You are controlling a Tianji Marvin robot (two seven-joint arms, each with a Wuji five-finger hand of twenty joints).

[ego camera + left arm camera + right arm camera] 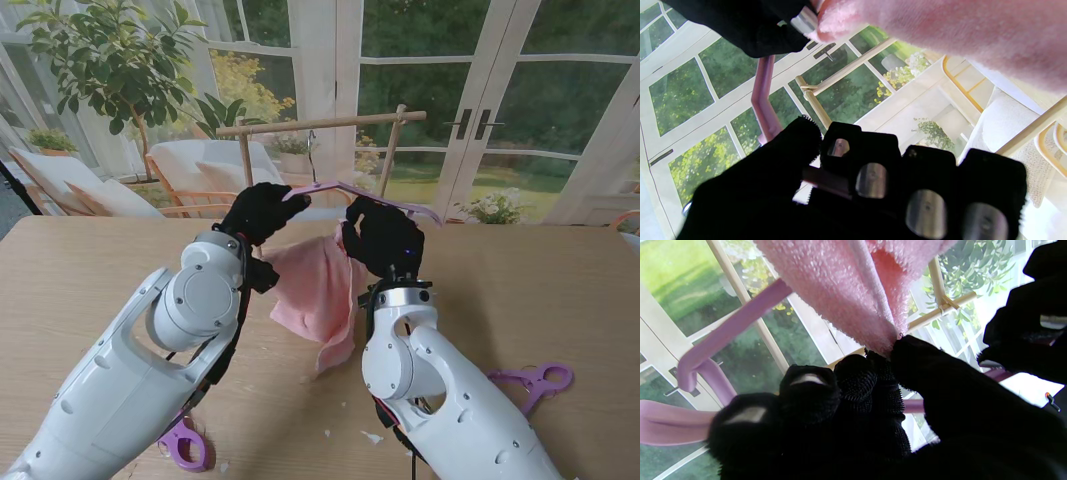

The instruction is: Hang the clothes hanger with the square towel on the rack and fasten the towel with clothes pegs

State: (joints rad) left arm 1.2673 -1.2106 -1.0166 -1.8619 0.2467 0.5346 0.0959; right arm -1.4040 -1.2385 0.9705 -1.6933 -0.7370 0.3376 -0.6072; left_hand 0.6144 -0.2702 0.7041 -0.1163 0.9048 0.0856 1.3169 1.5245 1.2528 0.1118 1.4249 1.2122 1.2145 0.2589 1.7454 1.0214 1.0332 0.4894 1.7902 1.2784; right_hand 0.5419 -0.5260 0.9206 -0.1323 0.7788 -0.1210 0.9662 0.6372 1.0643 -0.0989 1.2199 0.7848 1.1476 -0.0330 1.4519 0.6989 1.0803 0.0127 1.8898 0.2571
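Just in front of the wooden rack [320,125], both robot hands, left [262,210] & right [383,238], grip the pink hanger [372,199] w/ pink towel [318,290] above the wood desk [80,270]; glass doors [480,100] behind rack. No legible text.

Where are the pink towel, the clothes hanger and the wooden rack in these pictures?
pink towel [318,290]: stand view, middle of the hanging cloth.
clothes hanger [400,206]: stand view, on its right arm, past the right hand.
wooden rack [320,124]: stand view, on the top crossbar.
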